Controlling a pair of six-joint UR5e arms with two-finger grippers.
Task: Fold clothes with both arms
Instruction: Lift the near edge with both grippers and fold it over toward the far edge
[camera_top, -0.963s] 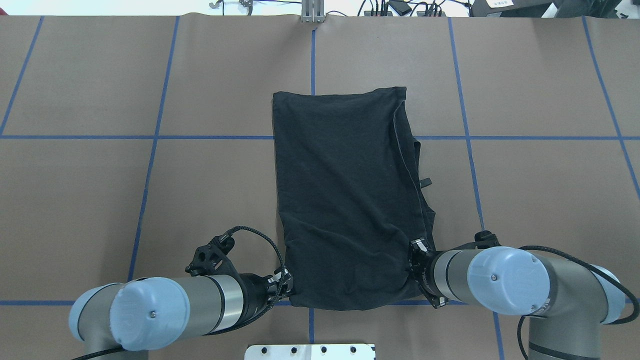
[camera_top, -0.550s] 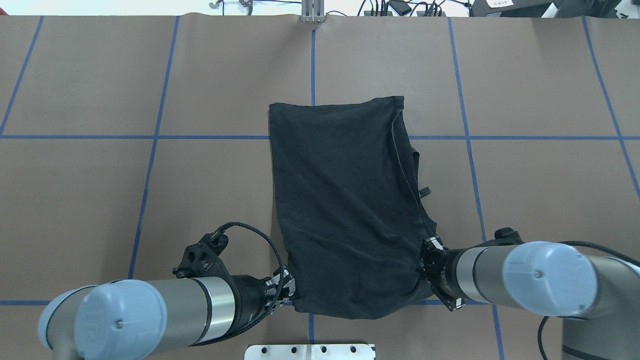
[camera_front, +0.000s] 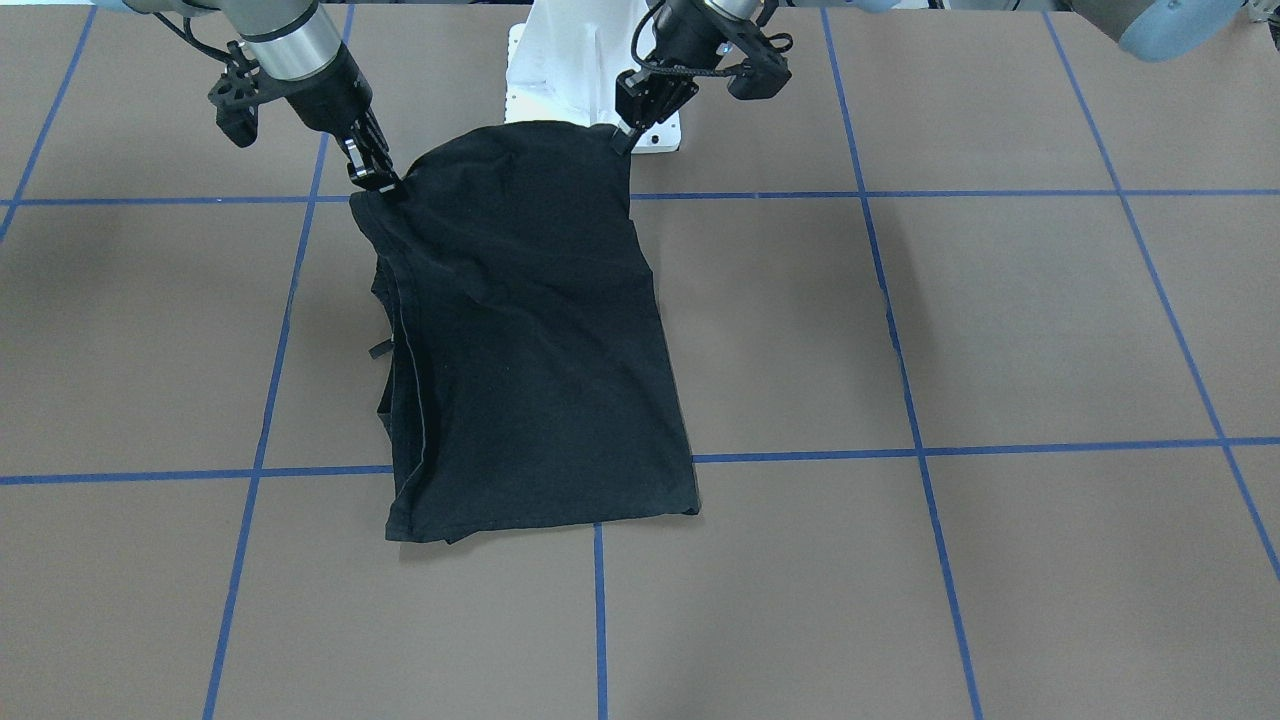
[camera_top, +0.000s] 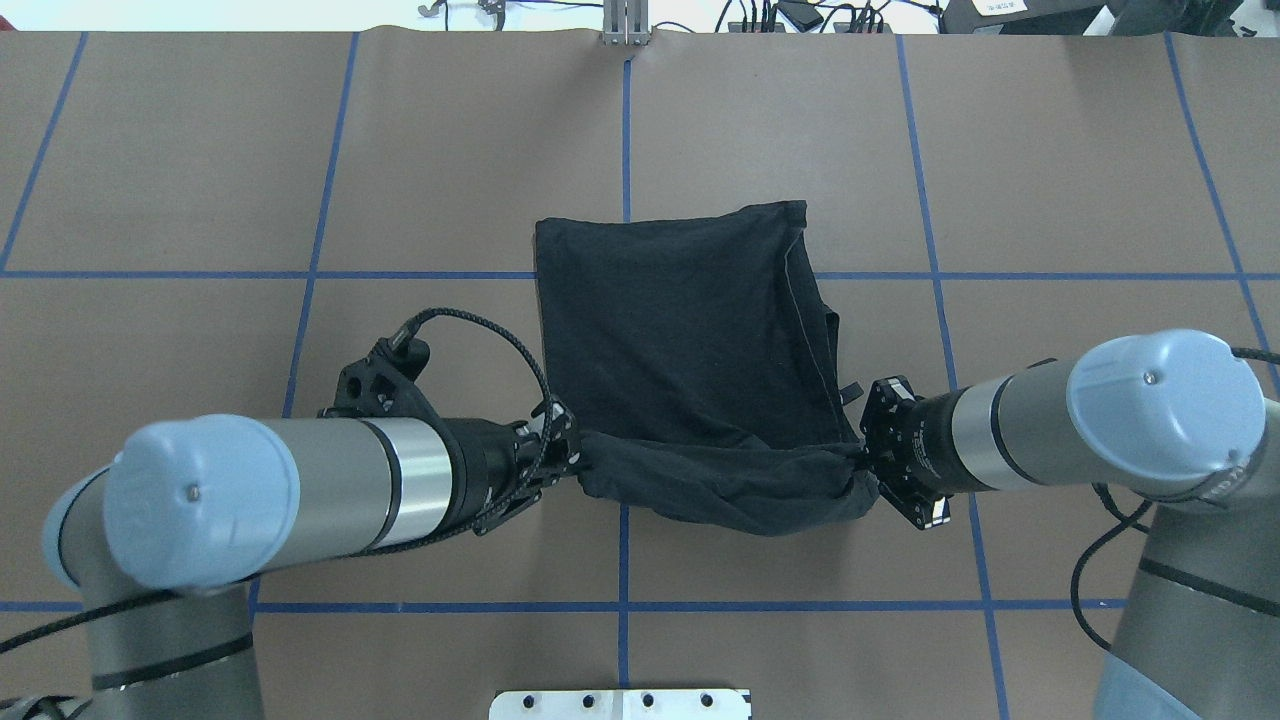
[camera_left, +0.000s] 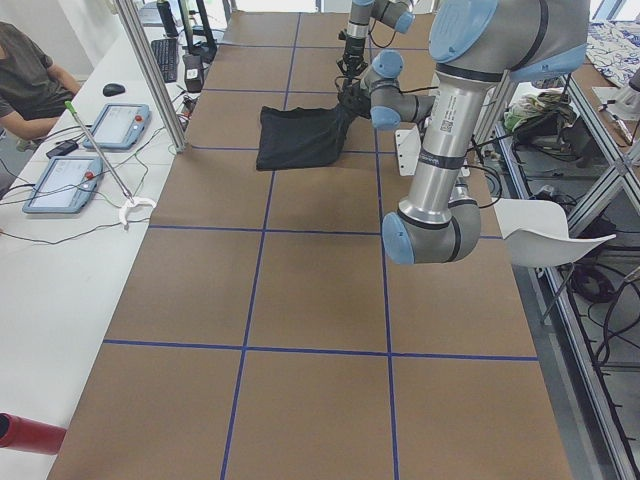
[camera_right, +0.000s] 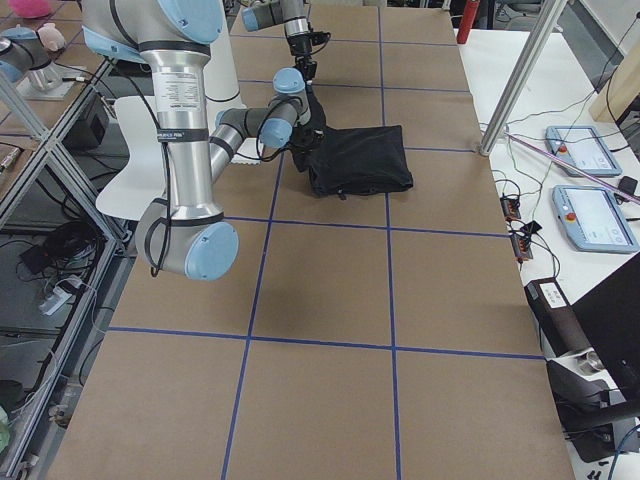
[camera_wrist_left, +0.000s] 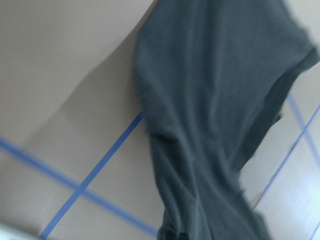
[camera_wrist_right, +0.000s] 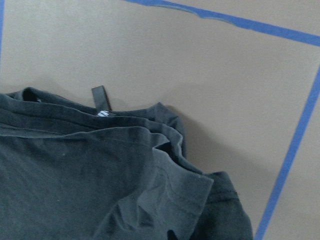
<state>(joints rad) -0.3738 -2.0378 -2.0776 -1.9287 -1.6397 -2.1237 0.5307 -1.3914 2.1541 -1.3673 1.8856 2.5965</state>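
Observation:
The black T-shirt (camera_top: 680, 330) lies folded lengthwise on the brown table, its far end flat and its near end lifted off the surface. My left gripper (camera_top: 578, 465) is shut on the near left corner, and my right gripper (camera_top: 862, 455) is shut on the near right corner. The raised edge sags between them. From the front, the right gripper (camera_front: 375, 180) and left gripper (camera_front: 622, 135) hold the T-shirt (camera_front: 530, 330) up at the robot's side. The left wrist view shows the T-shirt (camera_wrist_left: 215, 125) hanging down. The right wrist view shows the T-shirt (camera_wrist_right: 75, 180) with bunched hems and a small tag (camera_wrist_right: 101, 98).
Blue tape lines (camera_top: 625, 120) grid the brown table. The white base plate (camera_top: 620, 703) sits at the near edge. A side bench holds tablets (camera_left: 85, 150) beside a metal post (camera_left: 150, 75), with a seated person (camera_left: 25, 70) there. A white chair (camera_left: 545, 230) stands behind the robot.
Both grippers rose and moved away from the robot, carrying the T-shirt's near edge up and over towards its far end. The flat part on the table looks shorter.

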